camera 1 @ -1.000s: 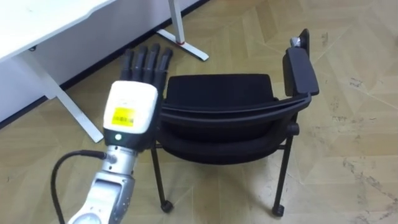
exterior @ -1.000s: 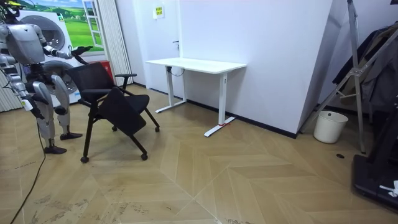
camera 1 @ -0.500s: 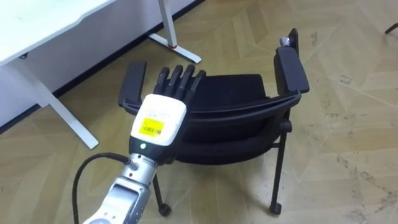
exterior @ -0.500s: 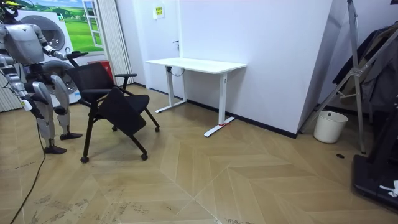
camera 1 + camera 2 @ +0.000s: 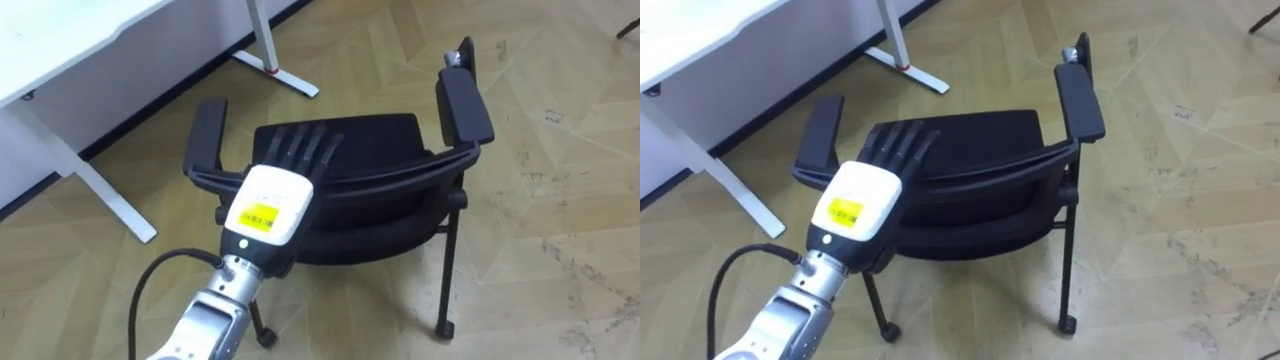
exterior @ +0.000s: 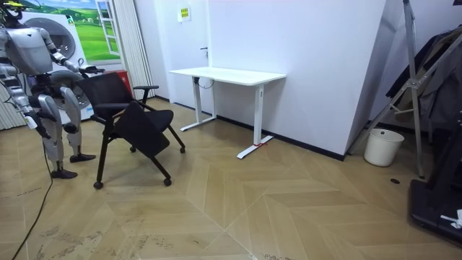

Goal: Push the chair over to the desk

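A black chair [image 5: 385, 185] with two padded armrests stands on the wood floor right in front of me, its curved backrest nearest me and its seat facing the white desk. My left hand [image 5: 272, 196] is open, fingers straight, reaching over the top edge of the backrest [image 5: 970, 175] toward the seat. In the room view I stand at the far left behind the chair [image 6: 133, 119], left arm stretched out to it. My right hand [image 6: 42, 128] hangs by my side there, too small to read.
A white desk [image 5: 70, 50] on white legs stands beyond the chair at the upper left, its foot [image 5: 275, 75] close to the seat's front. Bare parquet lies to the right. The room view has a white bin [image 6: 382, 146] far right.
My left hand has moved right and down, from beside the left armrest to over the backrest's top edge. The eye views shifted slightly; the chair stays put in the room view.
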Motion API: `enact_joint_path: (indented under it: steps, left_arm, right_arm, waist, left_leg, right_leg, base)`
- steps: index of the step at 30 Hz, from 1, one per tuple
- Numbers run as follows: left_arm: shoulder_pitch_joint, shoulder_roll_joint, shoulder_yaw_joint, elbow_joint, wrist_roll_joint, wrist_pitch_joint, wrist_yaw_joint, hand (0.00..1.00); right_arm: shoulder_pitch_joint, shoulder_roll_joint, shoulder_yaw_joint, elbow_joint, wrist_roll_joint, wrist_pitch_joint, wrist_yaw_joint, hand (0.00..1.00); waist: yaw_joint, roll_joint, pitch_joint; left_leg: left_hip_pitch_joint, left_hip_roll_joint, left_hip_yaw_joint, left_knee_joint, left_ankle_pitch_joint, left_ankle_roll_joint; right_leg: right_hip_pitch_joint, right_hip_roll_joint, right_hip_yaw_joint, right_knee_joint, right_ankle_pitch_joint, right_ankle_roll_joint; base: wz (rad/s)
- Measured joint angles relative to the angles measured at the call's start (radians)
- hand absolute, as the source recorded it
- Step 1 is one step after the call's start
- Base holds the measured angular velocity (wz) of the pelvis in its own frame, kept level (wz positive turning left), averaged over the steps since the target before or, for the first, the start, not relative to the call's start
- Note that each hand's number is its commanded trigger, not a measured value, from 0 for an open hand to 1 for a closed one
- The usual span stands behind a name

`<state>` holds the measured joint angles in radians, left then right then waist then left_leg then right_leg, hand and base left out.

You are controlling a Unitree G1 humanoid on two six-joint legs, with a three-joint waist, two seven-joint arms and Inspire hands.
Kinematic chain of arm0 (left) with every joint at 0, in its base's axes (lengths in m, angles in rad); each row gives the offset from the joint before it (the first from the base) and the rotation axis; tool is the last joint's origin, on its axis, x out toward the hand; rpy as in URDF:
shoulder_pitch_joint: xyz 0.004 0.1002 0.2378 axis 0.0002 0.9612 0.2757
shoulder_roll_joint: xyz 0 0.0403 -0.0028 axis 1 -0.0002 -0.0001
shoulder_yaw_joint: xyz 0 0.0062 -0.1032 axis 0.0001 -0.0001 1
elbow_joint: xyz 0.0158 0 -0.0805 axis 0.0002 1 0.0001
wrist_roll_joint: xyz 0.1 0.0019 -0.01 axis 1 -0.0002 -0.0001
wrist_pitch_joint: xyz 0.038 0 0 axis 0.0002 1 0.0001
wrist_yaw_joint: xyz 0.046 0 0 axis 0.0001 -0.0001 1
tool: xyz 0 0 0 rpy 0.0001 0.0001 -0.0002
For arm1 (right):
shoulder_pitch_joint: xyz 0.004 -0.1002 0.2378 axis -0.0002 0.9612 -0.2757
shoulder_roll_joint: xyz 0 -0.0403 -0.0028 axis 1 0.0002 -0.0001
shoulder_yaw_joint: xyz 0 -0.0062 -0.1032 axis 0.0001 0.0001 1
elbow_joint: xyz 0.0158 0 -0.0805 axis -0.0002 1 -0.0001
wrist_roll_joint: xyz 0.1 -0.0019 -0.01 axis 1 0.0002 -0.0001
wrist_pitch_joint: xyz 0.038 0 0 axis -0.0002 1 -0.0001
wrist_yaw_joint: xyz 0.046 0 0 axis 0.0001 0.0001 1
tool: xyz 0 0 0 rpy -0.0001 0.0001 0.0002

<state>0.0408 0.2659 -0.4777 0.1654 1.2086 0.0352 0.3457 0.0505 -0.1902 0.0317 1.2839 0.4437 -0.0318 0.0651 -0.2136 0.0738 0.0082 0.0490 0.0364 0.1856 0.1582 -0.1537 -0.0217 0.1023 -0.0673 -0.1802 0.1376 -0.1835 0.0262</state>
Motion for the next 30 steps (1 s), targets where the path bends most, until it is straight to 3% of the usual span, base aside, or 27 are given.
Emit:
enact_joint_path:
  steps: [7, 10, 12, 14, 20, 25, 30]
  left_arm:
    - [-0.018, -0.012, 0.080, 0.120, -0.021, -0.050, 0.066, 0.00]
    - [-0.047, -0.012, 0.100, 0.168, -0.021, -0.052, 0.077, 0.00]
    - [-0.048, -0.012, 0.117, 0.180, -0.021, -0.049, 0.077, 0.00]
    - [-0.048, -0.012, 0.135, 0.193, -0.040, -0.048, 0.080, 0.00]
    - [-0.049, -0.015, 0.199, 0.234, -0.101, -0.044, 0.081, 0.00]
    - [-0.058, -0.016, 0.257, 0.262, -0.159, -0.040, 0.083, 0.00]
    - [-0.084, -0.014, 0.280, 0.286, -0.167, -0.024, 0.081, 0.00]
  right_arm:
    - [0.012, 0.004, -0.034, 0.000, -0.006, 0.001, 0.000, 0.00]
    - [0.017, 0.004, -0.060, -0.001, -0.013, 0.001, 0.002, 0.00]
    - [0.026, 0.003, -0.066, -0.001, -0.013, 0.004, 0.001, 0.00]
    - [0.032, 0.003, -0.068, -0.001, -0.016, 0.013, 0.001, 0.00]
    - [0.031, 0.002, -0.098, 0.002, -0.034, 0.022, 0.001, 0.00]
    - [0.031, 0.002, -0.105, 0.001, -0.056, 0.033, 0.000, 0.00]
    - [0.038, 0.003, -0.104, 0.001, -0.055, 0.033, -0.002, 0.00]
  waist:
    - [0.003, -0.008, 0.0036]
    - [-0.001, -0.007, 0.0013]
    - [-0.001, -0.008, -0.0004]
    - [0.000, -0.009, -0.0076]
    - [0.000, -0.009, -0.0138]
    - [-0.001, -0.011, -0.0123]
    - [-0.001, -0.014, -0.0051]
  left_leg:
    - [0.012, 0.005, 0.013, 0.000, 0.000, 0.000]
    - [0.009, 0.006, 0.021, 0.000, 0.000, 0.000]
    - [0.010, 0.006, 0.023, 0.000, 0.000, 0.000]
    - [0.012, 0.006, 0.024, 0.000, 0.000, 0.000]
    - [0.017, 0.007, 0.029, 0.001, 0.000, 0.000]
    - [0.016, 0.007, 0.030, 0.002, 0.000, 0.000]
    - [0.016, 0.009, 0.031, 0.002, -0.001, 0.000]
  right_leg:
    - [-0.010, 0.004, 0.032, 0.013, 0.001, -0.002]
    - [-0.016, 0.006, 0.039, 0.013, 0.002, -0.003]
    - [-0.016, 0.006, 0.042, 0.014, 0.003, -0.002]
    - [-0.021, 0.006, 0.045, 0.013, 0.004, -0.002]
    - [-0.014, 0.007, 0.051, 0.015, 0.004, -0.002]
    - [-0.012, 0.007, 0.053, 0.017, 0.005, -0.003]
    - [-0.010, 0.008, 0.052, 0.018, 0.006, -0.004]
  base:
    - [-0.11]
    - [-0.03]
    - [0.00]
    - [0.00]
    - [-0.01]
    - [-0.01]
    - [0.00]
